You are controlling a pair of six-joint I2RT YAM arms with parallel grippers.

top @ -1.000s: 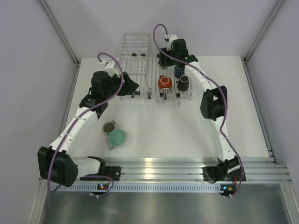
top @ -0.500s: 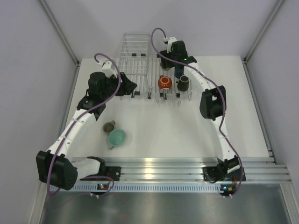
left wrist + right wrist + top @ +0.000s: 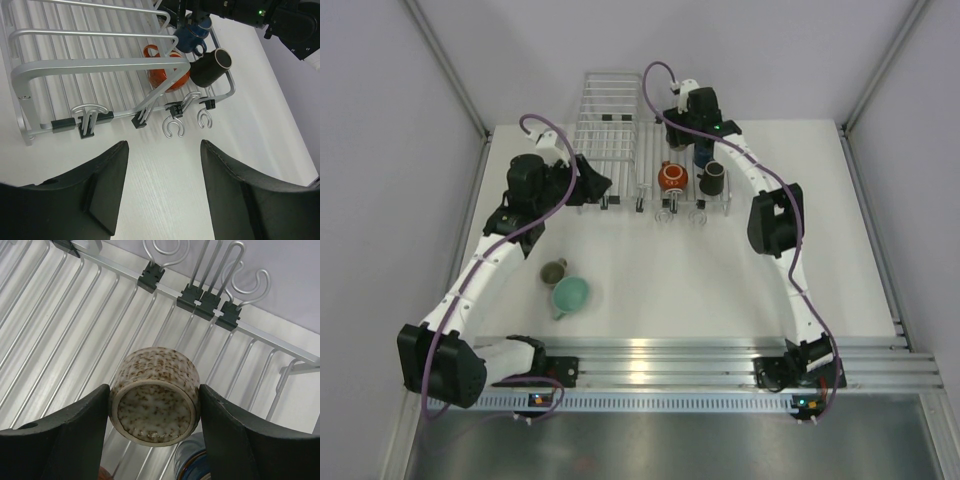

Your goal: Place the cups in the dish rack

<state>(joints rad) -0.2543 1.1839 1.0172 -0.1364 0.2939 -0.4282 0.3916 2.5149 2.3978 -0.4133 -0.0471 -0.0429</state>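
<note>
Right wrist view shows the right gripper point(image 3: 152, 405) squeezing the beige cup point(image 3: 155, 382), its mouth facing the dish rack point(image 3: 207, 302) bars right below.

Bare bars of the dish rack point(image 3: 260, 335) lie open beneath the right gripper point(image 3: 152, 390), whose fingers are clamped on the beige cup point(image 3: 154, 405). The dark blue mug point(image 3: 703, 152) crowds just beside it. The orange-red mug point(image 3: 671, 177) and brown mug point(image 3: 713, 177) block the rack's near part. Ahead of your left gripper point(image 3: 163, 145), fingers spread, the table point(image 3: 660, 270) is bare up to the hooks point(image 3: 172, 127). The olive-grey mug point(image 3: 554, 270) and teal mug point(image 3: 570, 294) sit beside the left arm.
</note>
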